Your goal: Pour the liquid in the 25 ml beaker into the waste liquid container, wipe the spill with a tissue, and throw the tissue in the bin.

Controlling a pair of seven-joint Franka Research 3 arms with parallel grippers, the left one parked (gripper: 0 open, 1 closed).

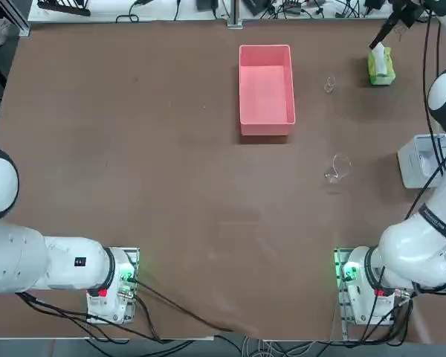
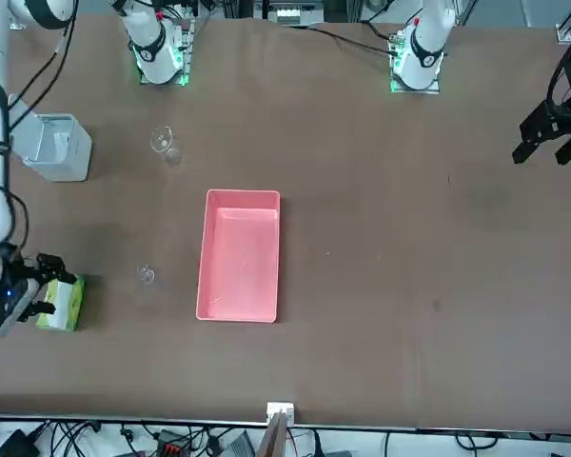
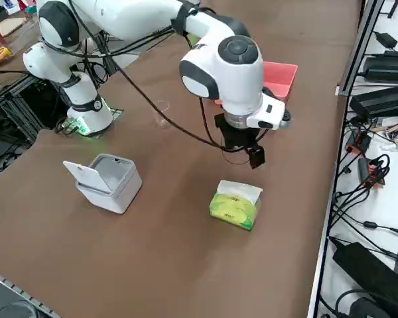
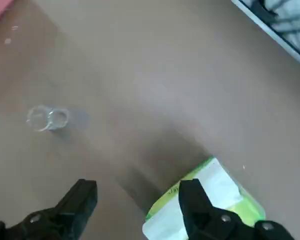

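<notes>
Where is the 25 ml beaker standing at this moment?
In the top view the 25 ml beaker stands on the far right part of the table, between the pink waste liquid container and the yellow-green tissue pack, where the right end effector hovers open.

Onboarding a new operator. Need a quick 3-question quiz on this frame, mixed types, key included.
1. True or false: the right gripper is shut on the tissue.
2. Which sits nearer the tissue pack: A) the 25 ml beaker, B) the larger beaker?
3. What colour is the waste liquid container?

Key: 1. False; it hangs open above the pack. 2. A. 3. Pink.
</notes>
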